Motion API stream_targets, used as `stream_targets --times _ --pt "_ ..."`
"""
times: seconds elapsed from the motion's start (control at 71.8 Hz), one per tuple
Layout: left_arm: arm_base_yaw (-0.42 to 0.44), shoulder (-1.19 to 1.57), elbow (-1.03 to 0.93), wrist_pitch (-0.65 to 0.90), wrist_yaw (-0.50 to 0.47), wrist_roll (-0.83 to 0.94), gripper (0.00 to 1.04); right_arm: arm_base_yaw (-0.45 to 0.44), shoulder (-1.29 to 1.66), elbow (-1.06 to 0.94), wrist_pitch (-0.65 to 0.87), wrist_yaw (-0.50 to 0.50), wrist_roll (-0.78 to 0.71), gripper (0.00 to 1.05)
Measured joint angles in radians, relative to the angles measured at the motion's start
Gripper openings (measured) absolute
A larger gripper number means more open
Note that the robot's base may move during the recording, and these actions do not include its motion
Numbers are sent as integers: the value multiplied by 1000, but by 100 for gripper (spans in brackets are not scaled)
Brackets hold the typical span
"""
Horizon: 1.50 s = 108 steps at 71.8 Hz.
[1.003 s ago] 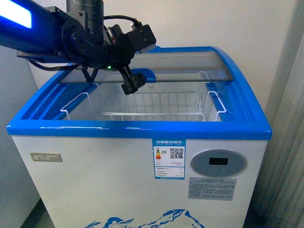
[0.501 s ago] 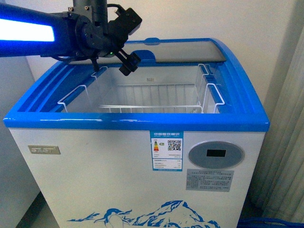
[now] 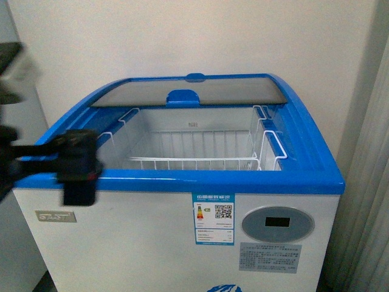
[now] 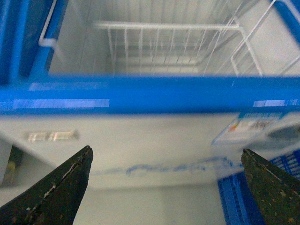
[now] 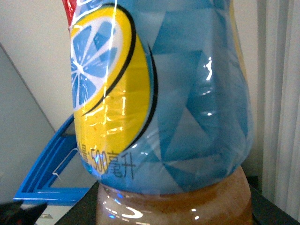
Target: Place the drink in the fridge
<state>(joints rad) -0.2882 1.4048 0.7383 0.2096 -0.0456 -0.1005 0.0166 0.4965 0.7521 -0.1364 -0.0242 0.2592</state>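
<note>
The fridge (image 3: pixel 182 182) is a white chest with a bright blue rim. Its glass lid (image 3: pixel 194 91) is slid to the back, leaving the white wire baskets (image 3: pixel 194 161) uncovered. My left arm is a dark blur by the fridge's front left corner (image 3: pixel 76 167). In the left wrist view my left gripper (image 4: pixel 165 151) is open and holds nothing, out in front of the blue rim (image 4: pixel 140 93). My right gripper (image 5: pixel 173 208) is shut on the drink bottle (image 5: pixel 187 117). The bottle has a blue and yellow lemon label and brown liquid, and fills the right wrist view.
An oval grey control panel (image 3: pixel 278 224) and a label sticker (image 3: pixel 214 218) sit on the fridge's front. A pale curtain (image 3: pixel 371 182) hangs to the right and a wall stands behind. A blue crate (image 4: pixel 234 206) sits low beside the fridge.
My left arm has left the space over the fridge's opening and dropped to the front left corner. It is blurred by motion. The view of the fridge has shifted slightly.
</note>
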Motion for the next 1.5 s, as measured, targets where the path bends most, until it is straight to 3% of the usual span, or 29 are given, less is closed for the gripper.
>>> stream_targets --times 0.042,0.084,0.125,0.251,0.32,0.418,0.543,0.654,0.849,1.086,1.295,1.504 --pt "21 -125 -184 246 -127 32 84 0 0 0 0 2 0 43" --pt "69 -283 -341 420 -138 56 74 0 0 0 0 -6 -1 43" --pt "98 -387 -423 467 -138 66 67 -9 27 25 -68 -40 -24 43" --pt "134 -538 -540 474 -106 79 47 -93 136 240 -541 -206 -196 43" --pt "148 -562 -571 459 -84 83 36 -140 188 269 -647 -295 -340 43" --pt "166 -605 -604 440 -69 87 22 -158 283 284 -625 -323 -546 43" --pt "188 -673 -627 410 -51 89 3 -139 499 381 -542 -264 -815 43" --pt "253 -731 -652 372 36 93 3 -83 725 499 -483 -178 -1048 43" --pt "283 -822 -681 311 43 93 3 33 1094 702 -430 22 -1321 43" --pt "284 -916 -724 270 46 93 3 177 1374 879 -378 147 -1494 43" --pt "284 -1024 -724 169 46 93 3 244 1514 957 -341 186 -1529 43" --pt "284 -1113 -724 83 46 93 3 272 1545 964 -259 171 -1498 79"
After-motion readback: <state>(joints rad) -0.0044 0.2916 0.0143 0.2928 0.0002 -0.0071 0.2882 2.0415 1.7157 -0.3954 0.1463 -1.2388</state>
